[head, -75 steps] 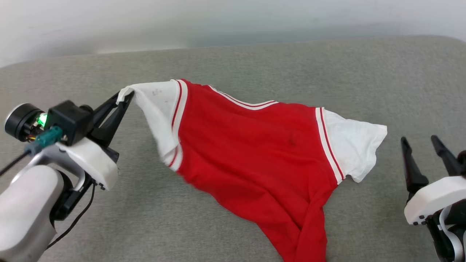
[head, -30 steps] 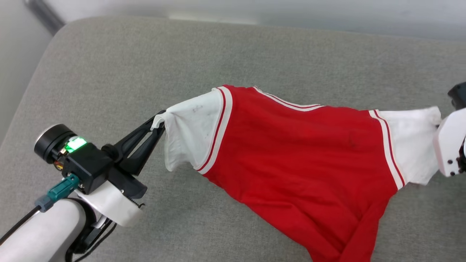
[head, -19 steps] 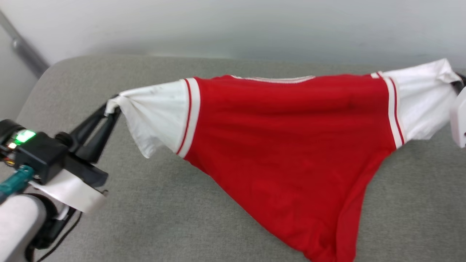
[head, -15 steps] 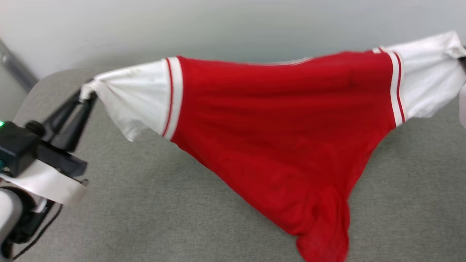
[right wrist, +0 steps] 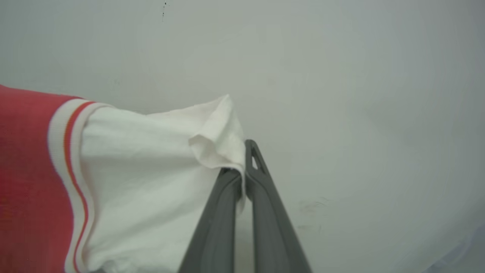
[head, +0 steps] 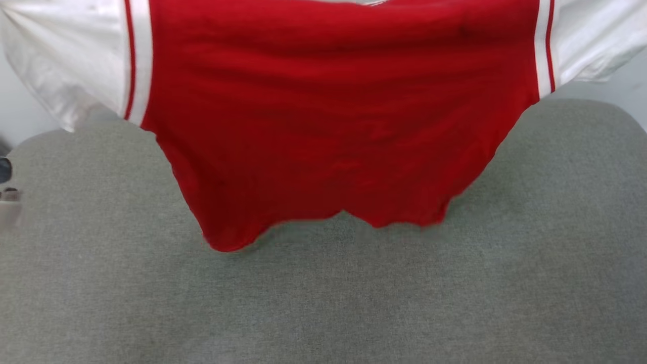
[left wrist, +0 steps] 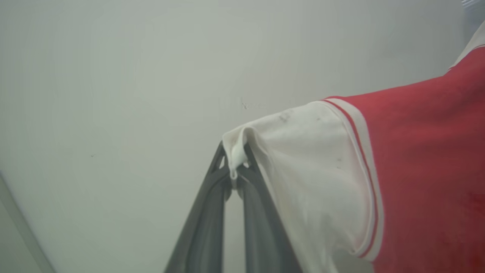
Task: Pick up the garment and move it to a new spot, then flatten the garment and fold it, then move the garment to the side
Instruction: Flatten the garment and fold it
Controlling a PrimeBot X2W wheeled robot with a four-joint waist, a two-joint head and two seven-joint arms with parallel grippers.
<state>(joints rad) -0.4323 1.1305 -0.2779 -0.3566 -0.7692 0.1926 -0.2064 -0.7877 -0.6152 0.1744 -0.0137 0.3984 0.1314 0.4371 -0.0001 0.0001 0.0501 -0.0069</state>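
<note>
Spread wide in the air, the garment (head: 333,126) hangs with its plain red body facing near, lightly rippled. Its white left sleeve (head: 71,60) and white right sleeve (head: 591,45) join the body at red-white stripe trim, each tip bunched to a pinched point. The uneven hem dangles over the grey cushion (head: 323,303).

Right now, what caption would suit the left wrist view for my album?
Left end effector shut on the white sleeve of a red garment.

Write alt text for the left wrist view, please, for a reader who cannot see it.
The left gripper is shut on the garment, pinching the edge of its white sleeve. Red fabric stretches off to that view's right past striped trim, against a plain pale wall.
</note>
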